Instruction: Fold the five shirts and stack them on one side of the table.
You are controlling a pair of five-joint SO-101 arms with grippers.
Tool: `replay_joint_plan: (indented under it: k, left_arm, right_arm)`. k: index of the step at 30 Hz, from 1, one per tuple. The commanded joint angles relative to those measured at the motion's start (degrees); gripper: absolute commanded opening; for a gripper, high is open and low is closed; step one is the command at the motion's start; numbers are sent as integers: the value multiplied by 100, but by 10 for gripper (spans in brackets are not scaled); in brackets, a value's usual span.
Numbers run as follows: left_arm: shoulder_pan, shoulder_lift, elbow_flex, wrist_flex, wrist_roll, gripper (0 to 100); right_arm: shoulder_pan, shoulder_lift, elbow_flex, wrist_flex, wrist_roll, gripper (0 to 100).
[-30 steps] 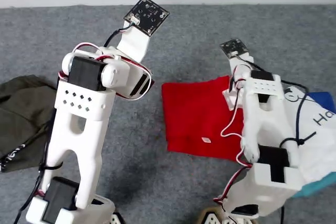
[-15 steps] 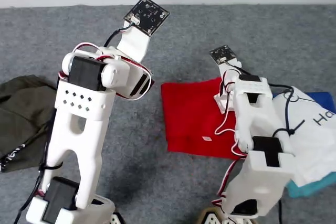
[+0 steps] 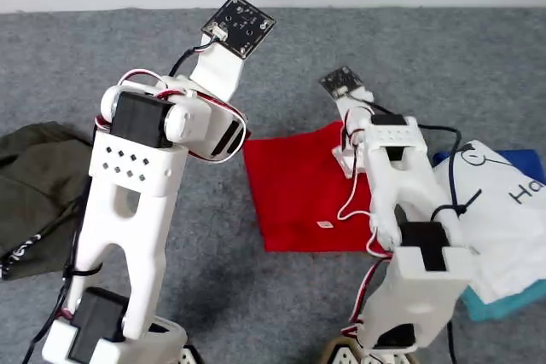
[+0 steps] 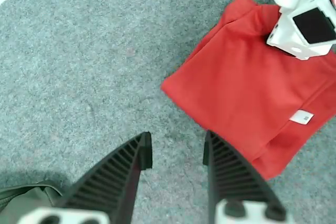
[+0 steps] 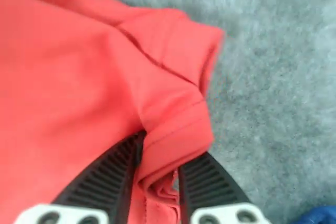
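Your right gripper (image 5: 167,149), clamped on the red shirt's (image 3: 294,189) bunched edge, has dragged it a little toward the table's (image 3: 444,49) middle, giving folding room; your left gripper (image 4: 173,148) hangs open.

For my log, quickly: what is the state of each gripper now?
Left gripper: open, holding nothing.
Right gripper: closed on an edge of the red fabric shirt.

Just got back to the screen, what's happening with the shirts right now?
The right gripper is shut on a corner of the red shirt, lying between the arms. The left gripper hangs open over bare table beside that shirt. A dark green shirt sits bunched at one edge; a white shirt and a blue shirt are piled at the other.
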Motion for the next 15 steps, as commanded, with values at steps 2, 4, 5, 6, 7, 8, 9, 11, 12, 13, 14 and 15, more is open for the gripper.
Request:
replay_joint_plan:
  k: [2, 4, 5, 6, 7, 8, 9, 11, 12, 13, 14, 15]
  left_arm:
    - [-35, -88, -13, -53, -70, 166]
    - [-35, -88, -13, -53, -70, 166]
    - [-35, -88, -13, -53, -70, 166]
    - [-35, -88, -13, -44, -70, 166]
    - [-35, -88, -13, -44, -70, 166]
    - [-35, -88, -13, -44, -70, 166]
    - [-35, -88, -13, -44, -70, 166]
    - [-35, -88, -13, -44, -70, 166]
    - [-35, -88, -13, -44, -70, 166]
    - [-35, -88, -13, -44, -70, 166]
    - [-35, -88, -13, -44, -70, 166]
    - [-35, -88, -13, -44, -70, 166]
  right_arm:
    - [-163, -1068, -765, 813, -782, 10]
    - [-207, -1429, -941, 1174, -1046, 10]
    - [-207, -1604, -993, 1332, -1134, 10]
    - [-207, -1780, -1020, 1481, -1204, 10]
    - [-207, -1956, -1029, 1613, -1266, 10]
    - [-189, -2132, -1029, 1754, -1319, 10]
    - [-145, -2308, -1029, 1903, -1371, 10]
    - [4, -2624, -1029, 2158, -1495, 10]
    - [136, -2756, -1029, 2246, -1538, 10]
    - [295, -2862, -1029, 2299, -1565, 10]
    - [488, -2958, -1029, 2334, -1556, 10]
    - [699, -3037, -1020, 2343, -1547, 10]
